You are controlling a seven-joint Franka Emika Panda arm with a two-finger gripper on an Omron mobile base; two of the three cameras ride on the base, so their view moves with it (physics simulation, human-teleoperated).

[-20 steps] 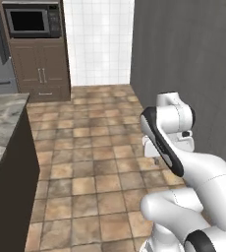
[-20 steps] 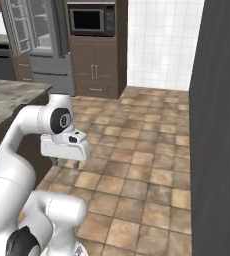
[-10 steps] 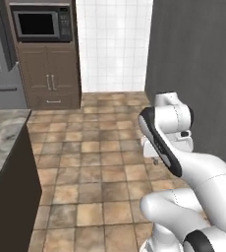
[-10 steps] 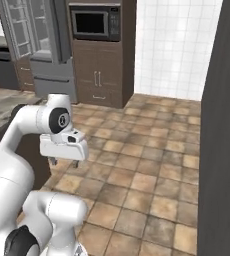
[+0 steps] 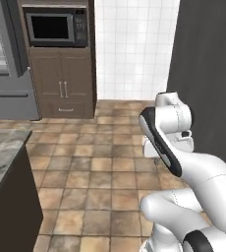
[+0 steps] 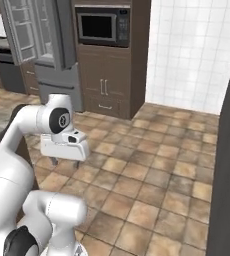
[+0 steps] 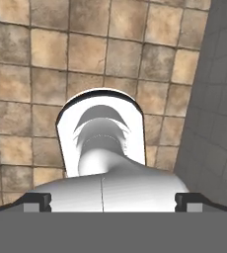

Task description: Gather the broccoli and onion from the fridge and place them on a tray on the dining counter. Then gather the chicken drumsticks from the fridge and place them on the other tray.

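Observation:
The grey fridge (image 5: 9, 93) stands at the far left with a door swung open, and its shelves (image 6: 31, 30) show behind the door (image 6: 64, 30). My gripper (image 6: 65, 162) hangs over the tiled floor, pointing down, open and empty. In the hand view the gripper (image 7: 113, 200) has its two tips far apart at the bottom corners, above floor tiles. A corner of the marbled dining counter (image 5: 2, 157) lies at the lower left. The broccoli, onion, chicken drumsticks and trays are out of view.
A brown cabinet with a built-in microwave (image 5: 53, 28) stands right of the fridge. White tiled wall (image 5: 134, 49) follows, then a dark grey wall (image 5: 208, 74) close on my right. Brown floor tiles (image 5: 95, 172) stretch ahead to the fridge.
The whole picture has shifted: the base has turned and driven, so the cabinet and fridge sit further right and nearer. The arm keeps its pose and the gripper stays open.

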